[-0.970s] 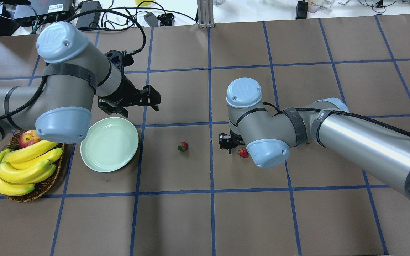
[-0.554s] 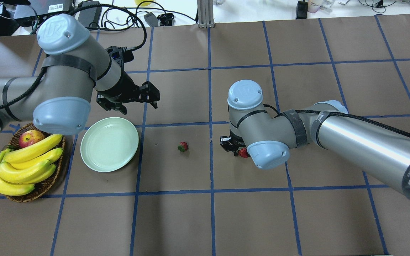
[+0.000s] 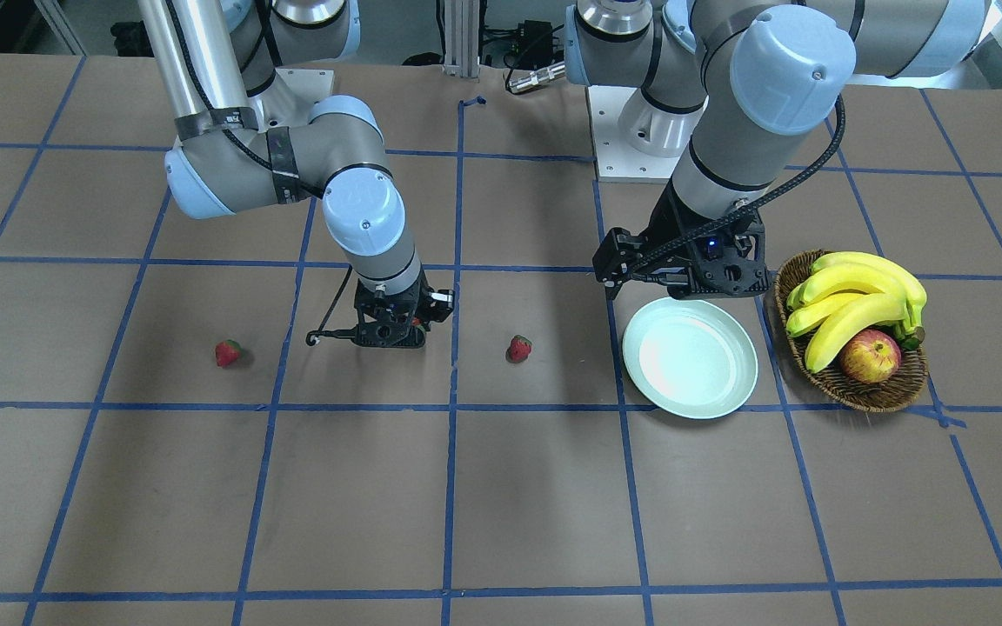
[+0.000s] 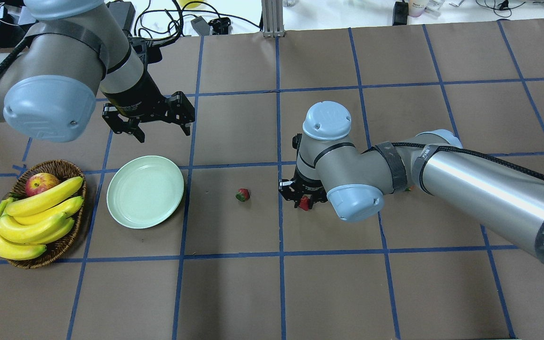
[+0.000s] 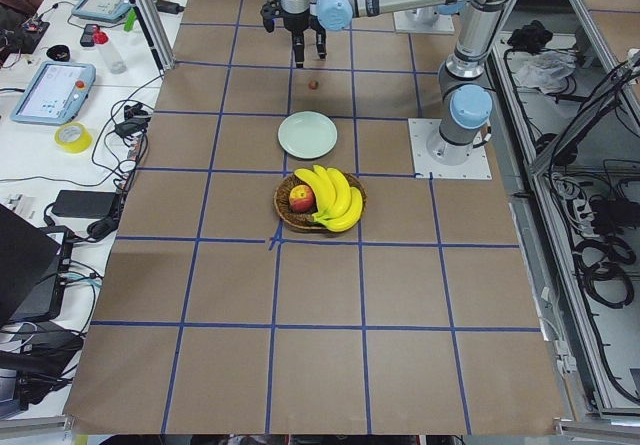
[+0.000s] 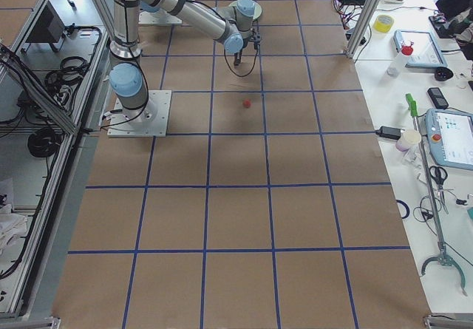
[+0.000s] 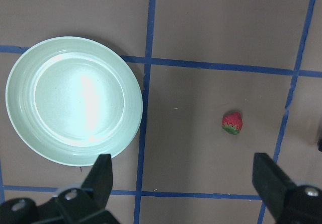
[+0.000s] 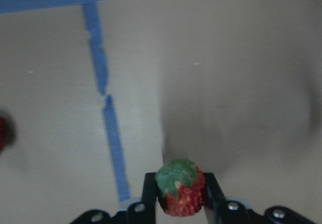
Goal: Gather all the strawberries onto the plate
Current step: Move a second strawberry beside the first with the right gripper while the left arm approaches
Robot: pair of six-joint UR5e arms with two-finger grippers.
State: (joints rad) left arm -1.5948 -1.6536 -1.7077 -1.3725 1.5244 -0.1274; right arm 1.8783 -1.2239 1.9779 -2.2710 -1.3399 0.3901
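My right gripper [image 4: 304,202] is shut on a strawberry [image 8: 180,194], red with a green cap, and holds it just above the table; it also shows in the front view [image 3: 392,335]. A second strawberry [image 4: 242,194] lies on the table between that gripper and the plate; it also shows in the front view [image 3: 518,349] and the left wrist view [image 7: 232,123]. A third strawberry [image 3: 227,353] lies further to the robot's right, hidden by the right arm in the overhead view. The pale mint-green plate [image 4: 145,191] holds nothing. My left gripper [image 4: 161,131] is open, empty, hovering beyond the plate.
A dark wicker basket [image 4: 55,170] with bananas [image 4: 36,217] and a red-yellow apple [image 4: 40,183] stands left of the plate. The brown table carries a grid of blue tape. Cables and boxes lie along the far edge.
My right gripper has taken hold of the strawberry and moved left toward the tape line with it. My left arm has risen and swung left and away from the plate.
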